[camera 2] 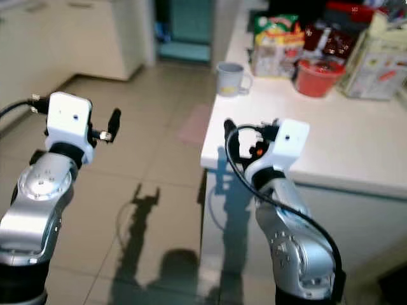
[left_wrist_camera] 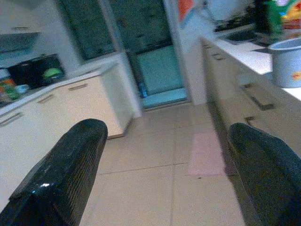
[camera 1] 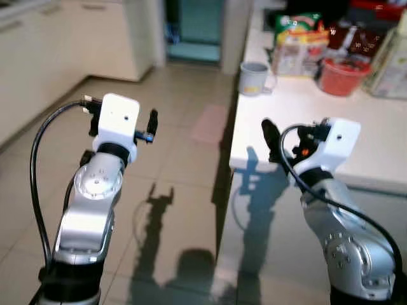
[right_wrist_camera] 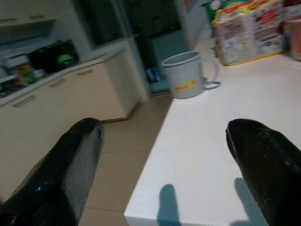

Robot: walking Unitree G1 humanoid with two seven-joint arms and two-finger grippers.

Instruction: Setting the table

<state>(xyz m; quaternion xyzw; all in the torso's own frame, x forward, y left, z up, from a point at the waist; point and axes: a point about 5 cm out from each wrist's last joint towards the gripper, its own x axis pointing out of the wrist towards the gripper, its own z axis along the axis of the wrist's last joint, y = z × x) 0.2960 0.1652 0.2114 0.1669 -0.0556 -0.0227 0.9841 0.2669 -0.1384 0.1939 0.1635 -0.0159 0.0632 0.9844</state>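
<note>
The white counter (camera 1: 356,127) fills the two o'clock part of the head view, and nothing on it looks laid out yet, so I judge the task barely begun. Packets (camera 1: 297,44) and a red bowl (camera 1: 342,75) crowd its far end at one o'clock. The grey mug (camera 1: 255,77) stands at twelve o'clock near the edge. Right gripper (right_wrist_camera: 164,155) hovers over the near corner, fingers apart, empty. Left gripper (left_wrist_camera: 169,165) hangs over the floor, fingers apart.

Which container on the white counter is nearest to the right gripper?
The grey mug with a handle; the red bowl stands farther along, away from the right gripper.
</note>
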